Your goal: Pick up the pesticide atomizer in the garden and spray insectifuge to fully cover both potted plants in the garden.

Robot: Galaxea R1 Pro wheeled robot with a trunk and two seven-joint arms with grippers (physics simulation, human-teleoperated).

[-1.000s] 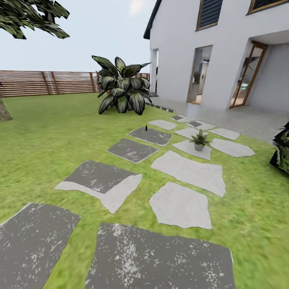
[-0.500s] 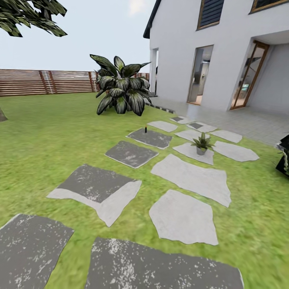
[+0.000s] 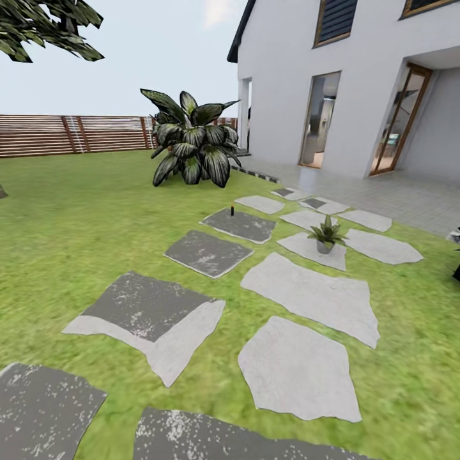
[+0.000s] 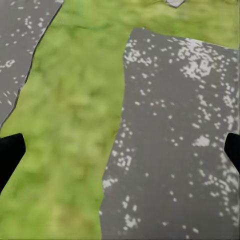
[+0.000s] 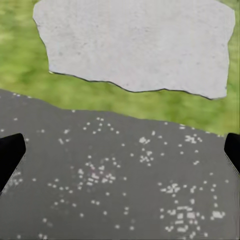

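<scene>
A small dark slim bottle, the pesticide atomizer, stands upright far ahead on a dark stone slab; it is too small to make out details. One potted plant, a light-green rosette in a grey pot, sits on a pale slab to the right of it. The second potted plant is out of view. My left gripper hangs open above grass and a dark speckled slab. Over the same dark slab, with a pale one beyond, my right gripper is open too. Both hold nothing.
Stone slabs run across the lawn toward a paved terrace and a white house with open doorways. A big dark striped-leaf bush stands at the back, with a brown slatted fence behind it. A dark shrub touches the right edge.
The camera has moved forward: slabs slide down the picture, and the bush, bottle and potted plant appear a little nearer. Nothing in the garden itself moved.
</scene>
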